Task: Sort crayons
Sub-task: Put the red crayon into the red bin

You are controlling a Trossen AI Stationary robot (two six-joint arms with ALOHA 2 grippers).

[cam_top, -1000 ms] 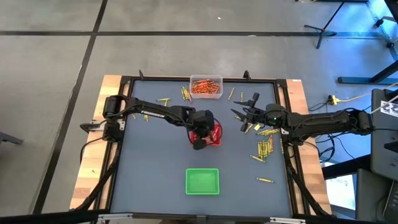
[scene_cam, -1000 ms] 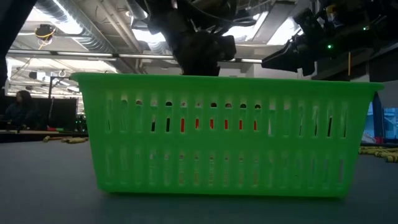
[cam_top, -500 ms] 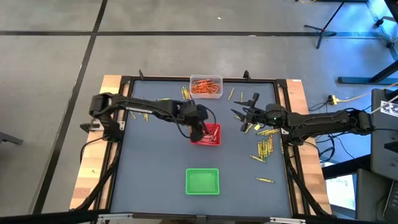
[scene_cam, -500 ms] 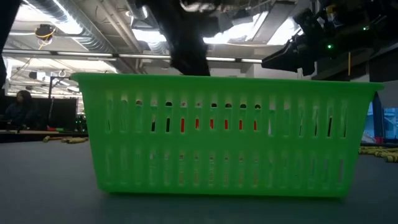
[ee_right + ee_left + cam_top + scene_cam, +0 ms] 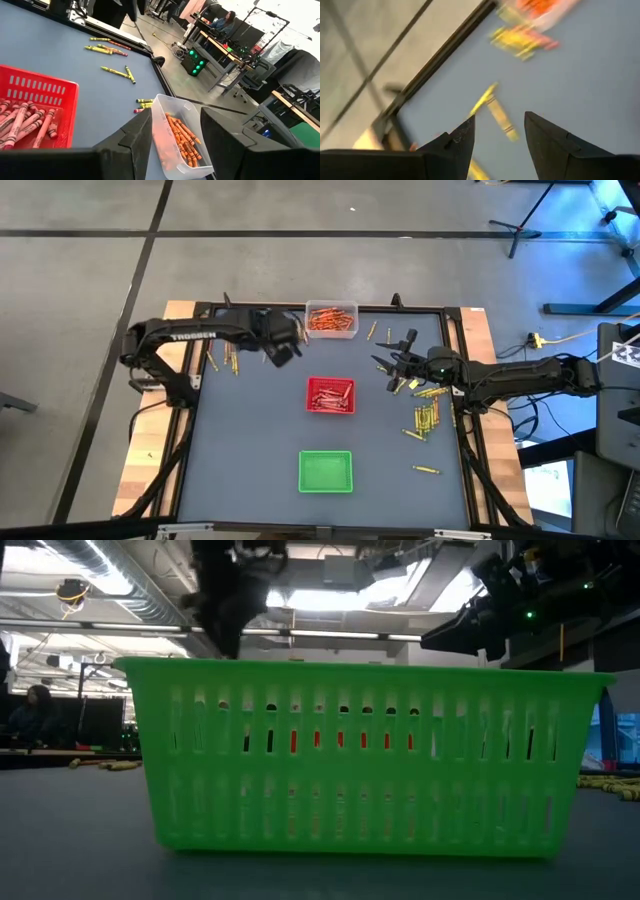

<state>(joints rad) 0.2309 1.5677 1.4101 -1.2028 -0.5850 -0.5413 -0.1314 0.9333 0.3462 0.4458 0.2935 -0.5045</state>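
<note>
The left hand (image 5: 281,346) hangs over the far left of the tabletop (image 5: 250,450) with its fingers parted and nothing between them, placed, I judge, to reach the loose yellow-green crayons (image 5: 232,360) lying there. The right hand (image 5: 392,368) waits over the far right, fingers apart and empty, near the scattered crayons on the right side (image 5: 424,416). Sorted crayons sit by colour: orange in the clear tray (image 5: 331,320) at the far edge, red in the red tray (image 5: 330,395) mid-table, while the green tray (image 5: 326,472) nearer looks empty.
</note>
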